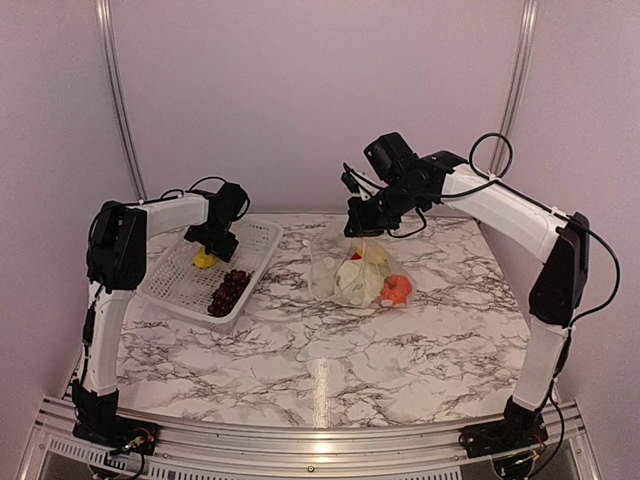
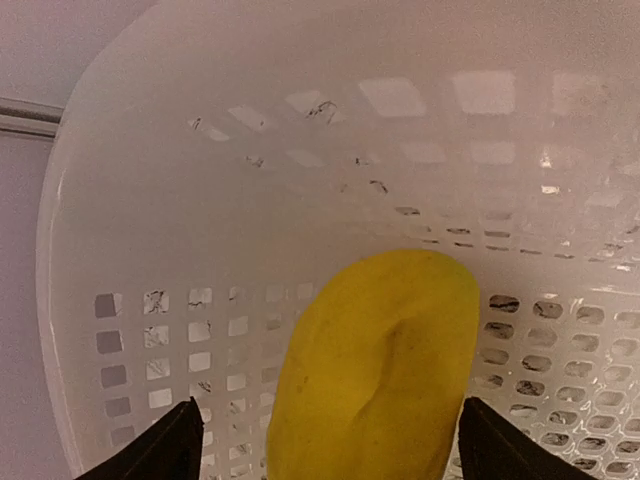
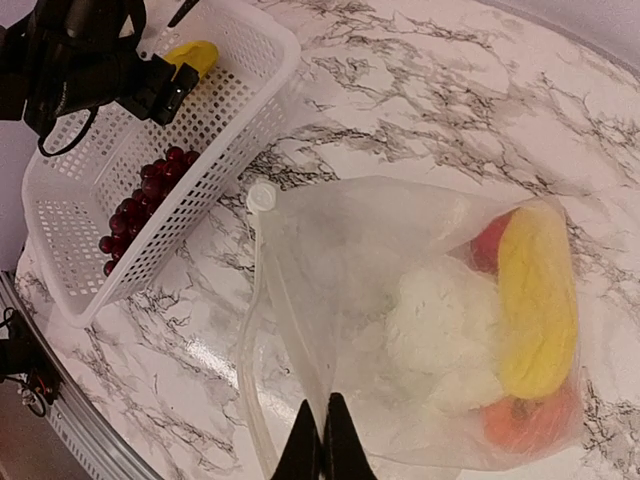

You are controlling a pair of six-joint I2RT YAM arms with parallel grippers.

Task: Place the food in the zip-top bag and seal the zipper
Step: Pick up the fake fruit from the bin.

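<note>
Zip-top bag (image 3: pixel 330 260) with cauliflower (image 3: pixel 445 335) — edge in closed right jaws; basket (image 3: pixel 70 230) with yellow piece (image 2: pixel 380 370), grapes (image 3: pixel 140 205) — left jaws apart.

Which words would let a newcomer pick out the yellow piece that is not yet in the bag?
Look at the white perforated basket on the left side of the marble table. At its far end, under the left hand, lies the yellow piece. It is the only smooth, yellow item there; its sole neighbour in the basket is the dark purple grape bunch.
</note>
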